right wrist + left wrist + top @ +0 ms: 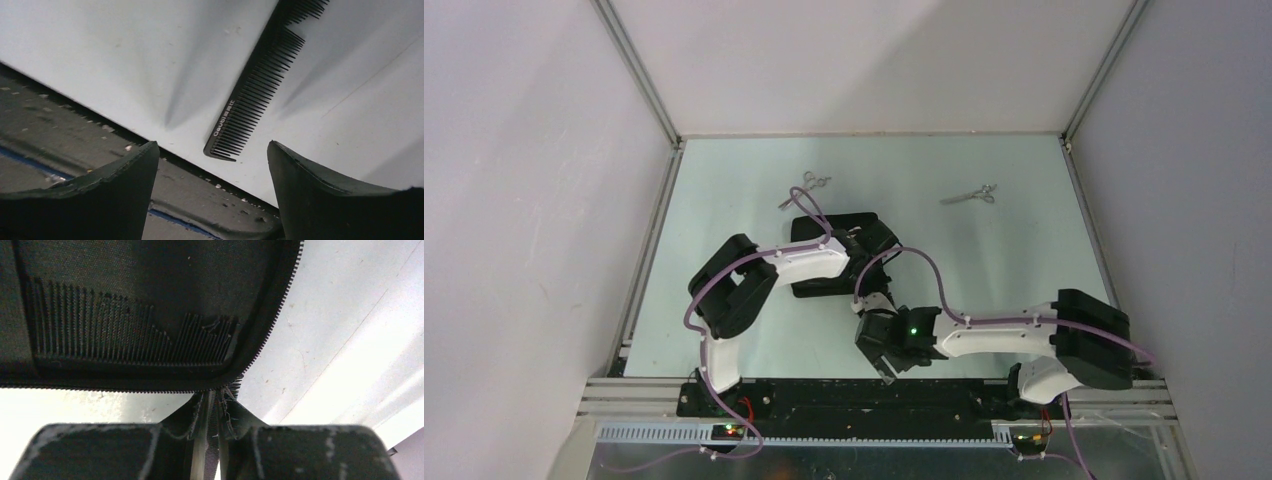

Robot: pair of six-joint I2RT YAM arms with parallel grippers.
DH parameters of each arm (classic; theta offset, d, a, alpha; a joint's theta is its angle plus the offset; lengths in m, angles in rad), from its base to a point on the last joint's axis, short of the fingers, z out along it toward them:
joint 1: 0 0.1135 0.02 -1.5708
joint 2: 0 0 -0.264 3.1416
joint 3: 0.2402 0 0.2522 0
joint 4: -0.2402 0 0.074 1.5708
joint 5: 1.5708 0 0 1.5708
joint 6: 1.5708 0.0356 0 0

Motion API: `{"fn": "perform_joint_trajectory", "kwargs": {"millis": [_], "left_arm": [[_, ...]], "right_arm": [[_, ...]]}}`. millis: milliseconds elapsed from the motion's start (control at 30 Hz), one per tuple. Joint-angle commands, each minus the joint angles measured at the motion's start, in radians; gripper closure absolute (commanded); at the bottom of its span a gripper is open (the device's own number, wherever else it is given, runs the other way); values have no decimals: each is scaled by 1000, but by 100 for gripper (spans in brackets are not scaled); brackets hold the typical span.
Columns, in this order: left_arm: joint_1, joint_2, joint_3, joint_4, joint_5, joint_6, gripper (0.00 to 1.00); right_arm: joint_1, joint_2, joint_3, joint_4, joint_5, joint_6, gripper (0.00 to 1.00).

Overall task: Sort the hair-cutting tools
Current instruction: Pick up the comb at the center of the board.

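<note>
While L pincer [212, 440] clamps black comb [150, 270], R pincer [212, 145] gapes — same comb [255, 92] just ahead.

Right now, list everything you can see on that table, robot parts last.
zip case: one, black, open, mid-table.
scissors: two, silver, far part of the table; one just beyond the zip case, the other scissors further right.
comb in the case: one, black, lying inside.
comb in the left jaws: one, black with white lettering, held out toward the near edge.
table: one, pale green.
left arm: one, black and white, jaws closed on the comb with white lettering.
right arm: one, black and white, jaws open over the comb in the left jaws, touching nothing.
</note>
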Motion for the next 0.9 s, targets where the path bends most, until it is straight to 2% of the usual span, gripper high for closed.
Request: {"fn": "perform_joint_trajectory", "kwargs": {"millis": [0, 167, 267, 633, 867], "left_arm": [[-4, 43, -47, 13, -30, -31, 84], [-3, 46, -46, 11, -33, -39, 84], [-3, 47, -54, 14, -29, -49, 84], [-4, 48, -66, 14, -25, -66, 84], [-6, 45, -66, 14, -26, -73, 83]], "right_arm": [[9, 46, 54, -106, 104, 87, 17], [-6, 45, 50, -139, 115, 131, 23], [-33, 42, 26, -124, 73, 137, 32], [-112, 41, -37, -80, -45, 151, 54], [-171, 62, -78, -56, -94, 153, 58]]}}
